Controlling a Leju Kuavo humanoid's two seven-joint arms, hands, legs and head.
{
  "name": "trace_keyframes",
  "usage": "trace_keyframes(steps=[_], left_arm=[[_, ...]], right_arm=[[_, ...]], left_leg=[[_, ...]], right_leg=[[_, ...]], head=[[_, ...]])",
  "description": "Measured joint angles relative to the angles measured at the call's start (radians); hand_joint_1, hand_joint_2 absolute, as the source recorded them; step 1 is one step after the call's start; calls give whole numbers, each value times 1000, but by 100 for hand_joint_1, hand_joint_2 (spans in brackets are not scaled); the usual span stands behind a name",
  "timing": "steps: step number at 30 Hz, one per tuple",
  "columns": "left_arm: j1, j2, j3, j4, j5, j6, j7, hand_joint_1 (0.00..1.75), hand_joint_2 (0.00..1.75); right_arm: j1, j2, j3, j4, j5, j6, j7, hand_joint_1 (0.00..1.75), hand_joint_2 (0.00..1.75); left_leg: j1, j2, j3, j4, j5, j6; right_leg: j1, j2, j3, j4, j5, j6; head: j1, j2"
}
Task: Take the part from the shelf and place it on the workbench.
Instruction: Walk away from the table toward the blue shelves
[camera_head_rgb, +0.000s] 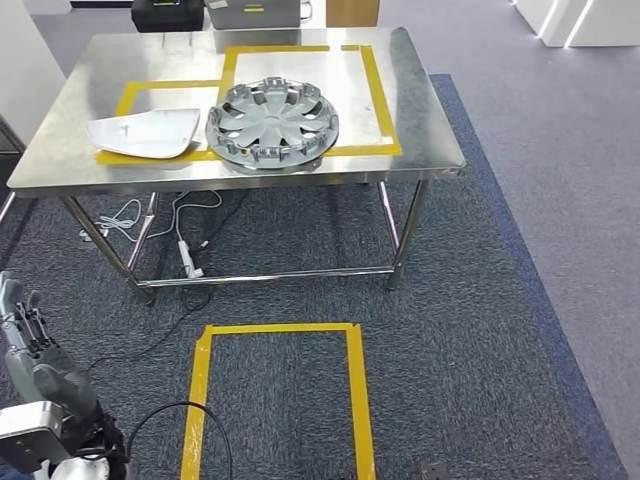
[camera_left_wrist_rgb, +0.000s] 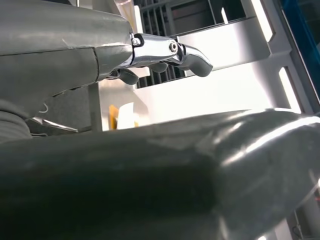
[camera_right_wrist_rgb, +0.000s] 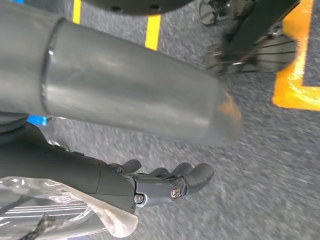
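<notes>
On the steel workbench (camera_head_rgb: 423, 130) a silver wheel cover (camera_head_rgb: 272, 122) lies flat, partly inside a yellow-taped rectangle. A white flat panel part (camera_head_rgb: 143, 133) rests to its left. My left hand (camera_head_rgb: 34, 345) sits low at the near left, well short of the bench, and holds nothing. The left wrist view has the same left hand (camera_left_wrist_rgb: 166, 52) with straight fingers and thumb apart. My right hand (camera_right_wrist_rgb: 162, 182) hangs over the carpet, fingers stretched, only floor between them and the thumb. A clear plastic sheet (camera_right_wrist_rgb: 56, 210) lies beside those fingers; contact is unclear.
A yellow tape square (camera_head_rgb: 200, 380) marks the carpet in front of the bench. White cables (camera_head_rgb: 181, 225) trail under the bench between its steel legs. A black cable (camera_head_rgb: 173, 420) loops by my left arm. A dark case (camera_head_rgb: 167, 14) stands behind the bench.
</notes>
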Motion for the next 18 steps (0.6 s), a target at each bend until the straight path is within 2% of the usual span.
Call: trace_keyframes(steps=[1, 2, 3, 4, 5, 6, 7, 8, 10, 11, 12, 13, 14, 15, 16, 17, 18], left_arm=[[0, 0, 0, 0, 0, 1, 0, 0, 0], [0, 0, 0, 1, 0, 3, 0, 0, 0], [0, 0, 0, 1, 0, 4, 0, 0, 0], [0, -1, 0, 2, 0, 6, 0, 0, 0], [0, -1, 0, 2, 0, 8, 0, 0, 0], [-1, -1, 0, 2, 0, 10, -1, 0, 0], [-2, -1, 0, 2, 0, 11, -1, 0, 0], [-3, -1, 0, 2, 1, 13, -2, 0, 0], [-4, -2, 1, 2, 1, 16, -4, 0, 0], [-3, -2, 0, 2, 2, 19, -5, 0, 0], [-4, -2, 0, 2, 3, 21, -5, 0, 0], [-3, -2, 0, 2, 4, 24, -5, 0, 0], [-4, -2, 0, 2, 5, 25, -6, 0, 0], [-4, -2, 0, 3, 7, 26, -6, 0, 0], [-4, -2, 0, 4, 9, 27, -6, 0, 0], [-4, -2, 0, 5, 10, 27, -6, 0, 0], [-4, -2, 0, 6, 11, 27, -6, 0, 0]], right_arm=[[0, 0, 0, 0, 1, 0, 0, 0, 0], [0, 0, 0, 0, 2, 0, 0, 0, 0], [0, 0, 0, 0, 2, 0, 0, 0, 0], [-1, -1, 0, 0, 2, 0, 0, 0, 0], [-2, -1, 0, 0, 3, 0, 0, 0, 0], [-4, -2, 0, 0, 4, 0, 0, 0, 0], [-7, -2, 1, 0, 4, 0, 0, 0, 0], [-9, -2, 1, 0, 5, 0, 1, 0, 0], [-8, -2, 1, 0, 5, 0, 1, 0, 0], [-6, -2, 1, 0, 5, 0, 2, 0, 0], [-5, -2, 1, 0, 6, 0, 2, 0, 0], [-5, -2, 1, 0, 6, 0, 3, 0, 0], [-5, -3, 1, 0, 6, 0, 3, 0, 0], [-5, -3, 1, 0, 7, 0, 3, 0, 0], [-5, -3, 1, 0, 8, 0, 3, 0, 0], [-5, -3, 1, 0, 8, 1, 3, 0, 0], [-5, -2, 1, 0, 9, 1, 3, 0, 0]], left_leg=[[-1, 1, -16, 1, 12, 0], [-2, 2, -32, 4, 23, -2], [-3, 2, -47, 7, 33, -3], [-3, 3, -60, 11, 41, -6], [-4, 3, -71, 17, 48, -9], [-5, 3, -80, 23, 54, -13], [-7, 4, -85, 29, 61, -18], [-7, 5, -90, 31, 69, -24], [-4, 5, -95, 33, 80, -35], [-3, 3, -100, 42, 66, -41], [-1, 1, -108, 68, 33, -48], [2, 0, -119, 111, -15, -55], [5, -1, -132, 172, -70, -61], [7, -1, -142, 238, -111, -66], [9, -1, -146, 288, -131, -69], [10, -1, -137, 311, -129, -70], [10, -1, -111, 293, -109, -68]], right_leg=[[0, 0, -1, 48, -14, 1], [1, 0, 14, 66, -5, 1], [1, 0, 47, 47, 19, 0], [2, -1, 98, -5, 44, -2], [4, -2, 159, -80, 54, -5], [5, -2, 215, -155, 50, -8], [6, -2, 252, -212, 40, -12], [8, -2, 269, -244, 30, -16], [9, -3, 258, -253, 36, -29], [8, -5, 251, -253, 45, -37], [6, -7, 242, -254, 55, -44], [5, -8, 233, -254, 65, -49], [6, -8, 224, -253, 75, -53], [6, -9, 213, -251, 85, -55], [7, -8, 202, -248, 94, -55], [7, -8, 189, -244, 103, -54], [7, -8, 174, -238, 111, -53]], head=[[0, 0], [0, 0], [0, 0], [0, 0], [1, 0], [1, 0], [1, 0], [1, 0], [1, 0], [0, 0], [-2, 0], [-4, 0], [-6, 0], [-7, 0], [-7, 0], [-7, 0], [-7, 0]])
